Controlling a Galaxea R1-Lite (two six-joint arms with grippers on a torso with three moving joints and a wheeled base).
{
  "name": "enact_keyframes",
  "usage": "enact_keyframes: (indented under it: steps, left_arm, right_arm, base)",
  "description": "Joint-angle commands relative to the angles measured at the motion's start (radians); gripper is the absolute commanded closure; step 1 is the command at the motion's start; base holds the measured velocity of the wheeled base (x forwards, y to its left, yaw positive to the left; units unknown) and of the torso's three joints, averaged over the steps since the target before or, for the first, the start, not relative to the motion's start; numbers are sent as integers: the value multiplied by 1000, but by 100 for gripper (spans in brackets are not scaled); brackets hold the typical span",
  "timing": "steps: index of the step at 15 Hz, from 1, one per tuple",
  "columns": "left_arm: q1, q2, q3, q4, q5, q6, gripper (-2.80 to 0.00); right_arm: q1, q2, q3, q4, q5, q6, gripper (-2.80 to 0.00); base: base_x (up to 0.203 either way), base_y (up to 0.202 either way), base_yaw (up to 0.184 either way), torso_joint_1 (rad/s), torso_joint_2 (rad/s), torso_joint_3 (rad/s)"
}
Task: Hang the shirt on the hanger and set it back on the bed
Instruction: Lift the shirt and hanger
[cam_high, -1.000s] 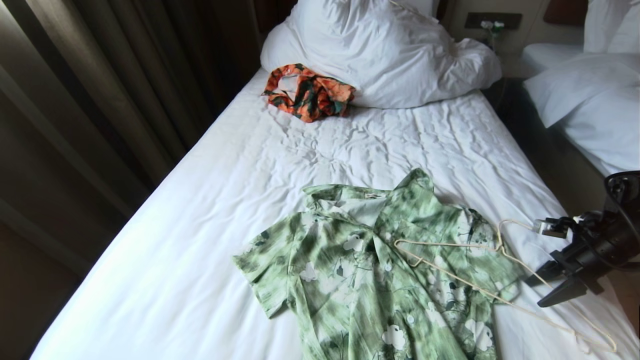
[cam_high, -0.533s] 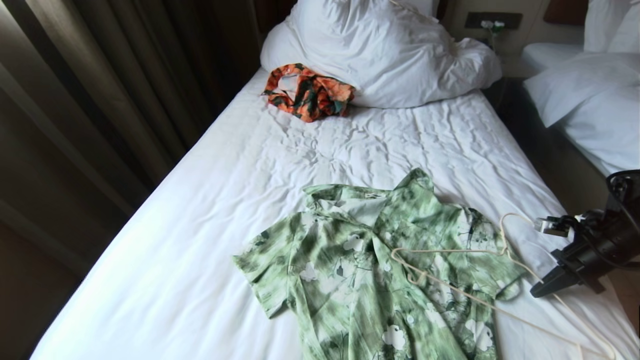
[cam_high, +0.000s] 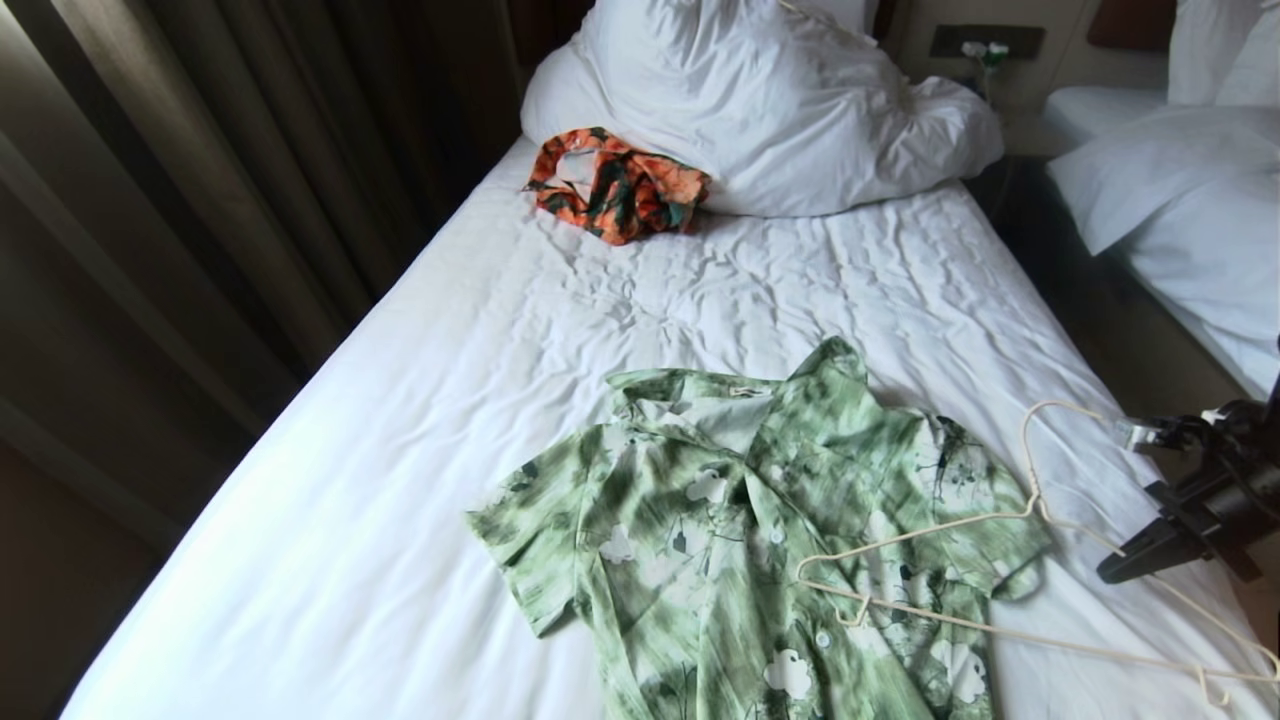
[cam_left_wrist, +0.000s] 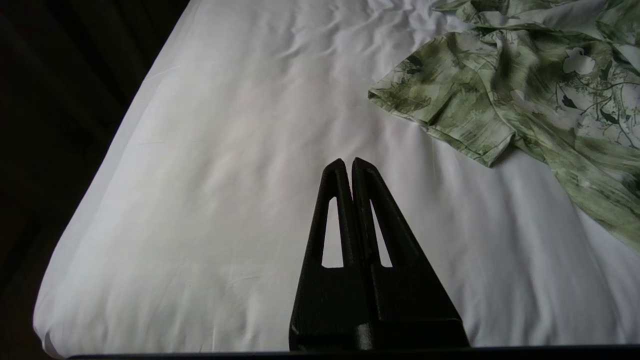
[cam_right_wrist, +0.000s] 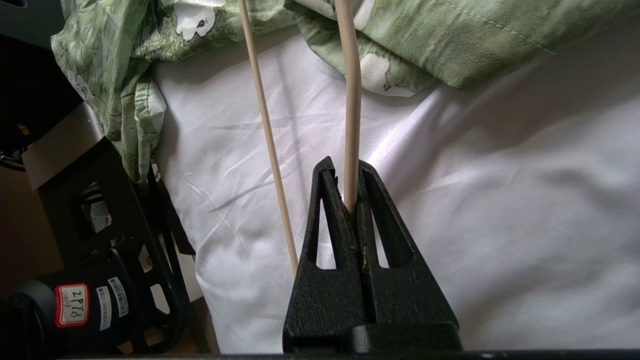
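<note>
1. At the bed's right edge: right gripper clamped tight on one hanger rod.
2. Hanger partly over the shirt, mid-bed near the foot.
3. Left gripper pinched together, empty, above bare sheet.

The shirt is streaky green and white, with white flower shapes and thin dark line drawing. The hanger is plain cream-white. The bed has a white sheet, and its duvet at upper centre is white too. The crumpled garment beside it is orange with dark green patches. Both pincers are matt black: right, left. The curtain at left is dark brown.
</note>
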Motion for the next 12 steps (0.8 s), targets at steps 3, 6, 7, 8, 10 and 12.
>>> enact_keyframes:
  steps: [3, 6, 7, 8, 10, 12]
  left_arm:
    - [0, 1, 1, 0, 0, 0, 0]
    - [0, 1, 0, 0, 0, 0, 0]
    - [0, 1, 1, 0, 0, 0, 0]
    - [0, 1, 2, 0, 0, 0, 0]
    - [0, 1, 2, 0, 0, 0, 0]
    - [0, 1, 1, 0, 0, 0, 0]
  right_arm:
    - [-88, -158, 88, 10, 5, -105, 0]
    - [-151, -226, 146, 10, 17, -201, 0]
    - [-164, -243, 165, 10, 40, -228, 0]
    - [-172, -255, 174, 10, 82, -244, 0]
    - [-176, -279, 180, 10, 171, -248, 0]
    - [-174, -318, 179, 3, 204, -246, 0]
  base:
    - [0, 0, 0, 0, 0, 0]
    - [0, 0, 0, 0, 0, 0]
    - [0, 0, 0, 0, 0, 0]
    - [0, 0, 0, 0, 0, 0]
    - [0, 0, 0, 0, 0, 0]
    - [0, 0, 0, 0, 0, 0]
